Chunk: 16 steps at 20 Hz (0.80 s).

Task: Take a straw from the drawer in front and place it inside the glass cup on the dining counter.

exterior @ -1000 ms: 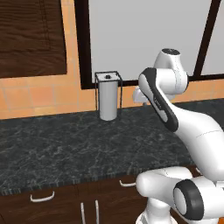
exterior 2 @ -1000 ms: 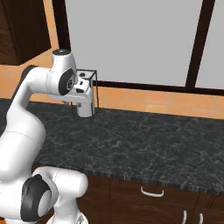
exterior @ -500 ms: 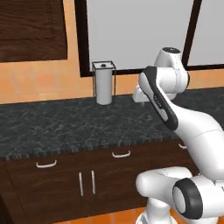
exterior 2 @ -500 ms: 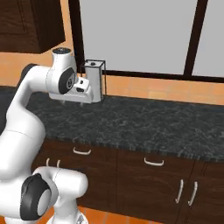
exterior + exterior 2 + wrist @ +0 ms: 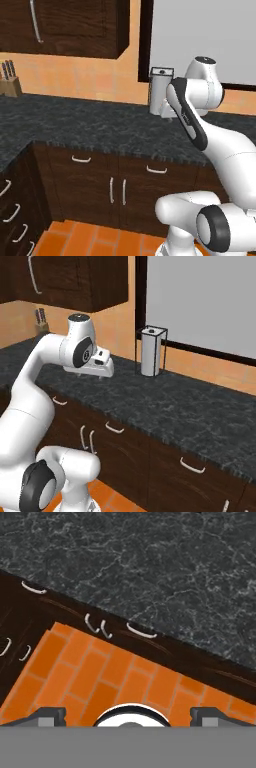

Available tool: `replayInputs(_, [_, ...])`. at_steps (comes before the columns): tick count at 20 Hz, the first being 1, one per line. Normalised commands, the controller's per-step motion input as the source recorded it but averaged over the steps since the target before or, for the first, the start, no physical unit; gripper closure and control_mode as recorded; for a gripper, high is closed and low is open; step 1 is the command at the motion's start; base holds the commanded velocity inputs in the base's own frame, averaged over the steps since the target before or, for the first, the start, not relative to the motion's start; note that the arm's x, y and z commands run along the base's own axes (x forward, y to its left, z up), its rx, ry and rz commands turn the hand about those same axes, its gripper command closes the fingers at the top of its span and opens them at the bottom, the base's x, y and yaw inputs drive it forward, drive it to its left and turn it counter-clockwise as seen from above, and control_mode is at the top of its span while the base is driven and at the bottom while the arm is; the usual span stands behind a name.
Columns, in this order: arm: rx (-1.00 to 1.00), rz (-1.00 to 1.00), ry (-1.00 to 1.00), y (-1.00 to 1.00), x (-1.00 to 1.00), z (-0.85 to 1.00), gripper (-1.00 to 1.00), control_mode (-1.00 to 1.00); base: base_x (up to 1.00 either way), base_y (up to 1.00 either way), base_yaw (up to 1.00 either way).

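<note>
We see the black granite bench (image 5: 90,125) running across the kitchen, with dark wood cupboards below and an orange brick floor (image 5: 115,677). Our white arm (image 5: 45,386) rises in front of the bench, and the end effector (image 5: 102,376) hangs above the floor, pointing down. In the hand view its two dark fingertips (image 5: 47,714) stand wide apart at 7 and 5 o'clock with nothing between them, so it is open and empty.

The drawers (image 5: 157,172) sit in the row just under the bench edge, each with a curved silver handle (image 5: 156,170), and all are closed. In the hand view one such handle (image 5: 140,631) lies at about 12 o'clock from the end effector, well apart from it, with the paired upright cupboard handles (image 5: 97,626) just to its 9 o'clock side.

A paper towel roll in a wire holder (image 5: 151,351) stands at the back of the bench, at 2 o'clock from the end effector in the right base view. A knife block (image 5: 10,82) sits far off at 9 o'clock.
</note>
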Motion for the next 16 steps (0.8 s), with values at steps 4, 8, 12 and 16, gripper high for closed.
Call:
replayInputs(4, [0.0,0.0,0.0,0.0,0.0,0.0,-1.0,1.0,-0.09,-0.84,0.58])
replayInputs(8, [0.0,0.0,0.0,0.0,0.0,0.0,-1.0,1.0,-0.19,-0.84,0.47])
replayInputs(12, [0.0,0.0,0.0,0.0,0.0,0.0,-1.0,1.0,-0.08,-0.67,0.46])
replayInputs(16, [0.0,0.0,0.0,0.0,0.0,0.0,-1.0,1.0,0.0,-0.68,0.52])
